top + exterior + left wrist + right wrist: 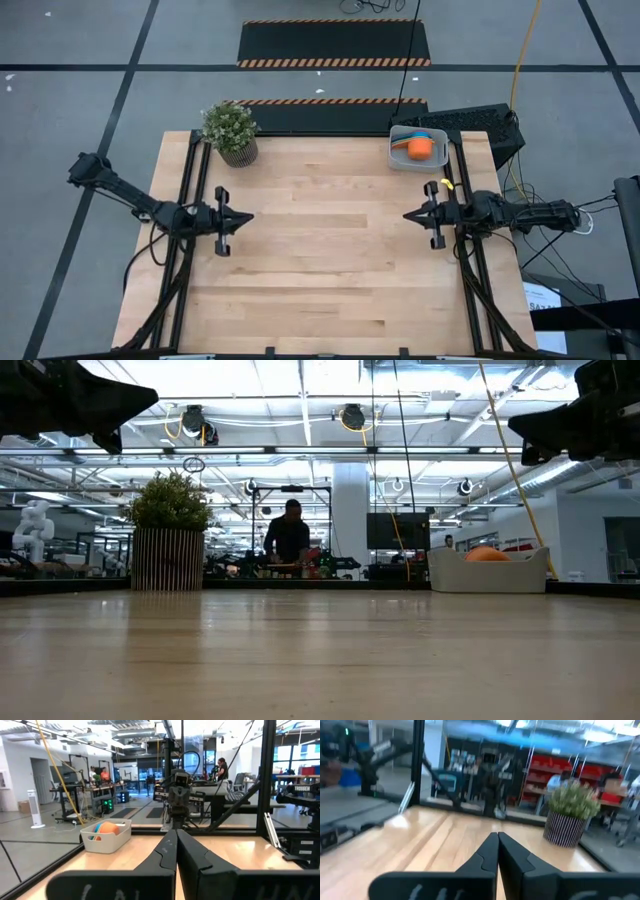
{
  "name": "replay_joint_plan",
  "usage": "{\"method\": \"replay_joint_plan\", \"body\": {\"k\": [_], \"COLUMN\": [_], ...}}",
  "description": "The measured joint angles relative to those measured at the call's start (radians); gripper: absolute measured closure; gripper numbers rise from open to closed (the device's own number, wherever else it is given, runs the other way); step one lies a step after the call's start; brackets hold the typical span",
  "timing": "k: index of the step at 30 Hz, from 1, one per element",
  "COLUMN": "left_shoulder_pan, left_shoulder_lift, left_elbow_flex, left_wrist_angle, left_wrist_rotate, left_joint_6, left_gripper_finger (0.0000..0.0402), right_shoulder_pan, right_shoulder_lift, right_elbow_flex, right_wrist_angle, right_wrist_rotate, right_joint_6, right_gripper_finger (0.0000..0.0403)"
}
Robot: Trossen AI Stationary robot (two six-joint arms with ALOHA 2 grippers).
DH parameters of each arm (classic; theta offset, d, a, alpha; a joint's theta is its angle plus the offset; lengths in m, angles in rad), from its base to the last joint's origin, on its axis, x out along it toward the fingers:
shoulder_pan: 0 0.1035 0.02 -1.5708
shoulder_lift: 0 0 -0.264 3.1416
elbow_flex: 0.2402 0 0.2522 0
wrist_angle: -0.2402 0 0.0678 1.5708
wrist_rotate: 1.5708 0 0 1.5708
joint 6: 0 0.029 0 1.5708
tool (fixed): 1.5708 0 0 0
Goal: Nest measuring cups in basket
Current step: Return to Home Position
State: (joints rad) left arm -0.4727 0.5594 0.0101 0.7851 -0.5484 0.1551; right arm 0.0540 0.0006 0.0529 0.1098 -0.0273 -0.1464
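Observation:
The light-grey basket [417, 149] stands at the table's far right corner with measuring cups nested in it: an orange one [420, 147] on top and a light blue one [410, 134] showing behind it. The basket [106, 836] also shows in the left wrist view, and the low view shows the basket [487, 571]. My left gripper [247, 216] hovers shut near the table's left edge, pointing level toward the right. My right gripper [408, 214] hovers shut near the right edge, pointing left. Neither holds anything.
A potted green plant [231, 131] stands at the table's far left corner. A small yellow thing [446, 183] lies by the right arm's frame. The wide middle of the wooden table [330, 260] lies between the two grippers. A person [288, 538] stands in the room beyond.

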Motion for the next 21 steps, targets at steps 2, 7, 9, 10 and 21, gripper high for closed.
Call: {"method": "replay_joint_plan", "body": {"k": [2, 7, 9, 10, 21], "left_shoulder_pan": [-0.011, -0.049, -0.066, -0.075, -0.176], "left_shoulder_lift": [0.000, 0.000, 0.000, 0.000, -0.044], "left_elbow_flex": [0.000, 0.000, 0.000, 0.000, 0.000], "left_wrist_angle": [-0.007, -0.020, -0.022, -0.026, -0.170], "left_wrist_rotate": [-0.014, -0.032, -0.038, -0.039, -0.066], "left_joint_6": [0.000, -0.006, -0.004, -0.004, 0.076], "left_gripper_finger": [0.0395, 0.0385, 0.0390, 0.0394, 0.0397], "right_shoulder_pan": [0.000, 0.000, 0.000, 0.000, 0.000], "right_shoulder_lift": [0.001, 0.000, 0.001, 0.000, 0.000], "right_elbow_flex": [0.010, 0.024, 0.024, 0.024, 0.026], "right_wrist_angle": [-0.041, -0.089, -0.091, -0.084, -0.074], "right_wrist_rotate": [-0.001, -0.002, -0.002, -0.003, -0.003], "right_joint_6": [-0.001, -0.003, -0.010, -0.013, -0.031], "right_gripper_finger": [0.0403, 0.0403, 0.0403, 0.0403, 0.0403]}}
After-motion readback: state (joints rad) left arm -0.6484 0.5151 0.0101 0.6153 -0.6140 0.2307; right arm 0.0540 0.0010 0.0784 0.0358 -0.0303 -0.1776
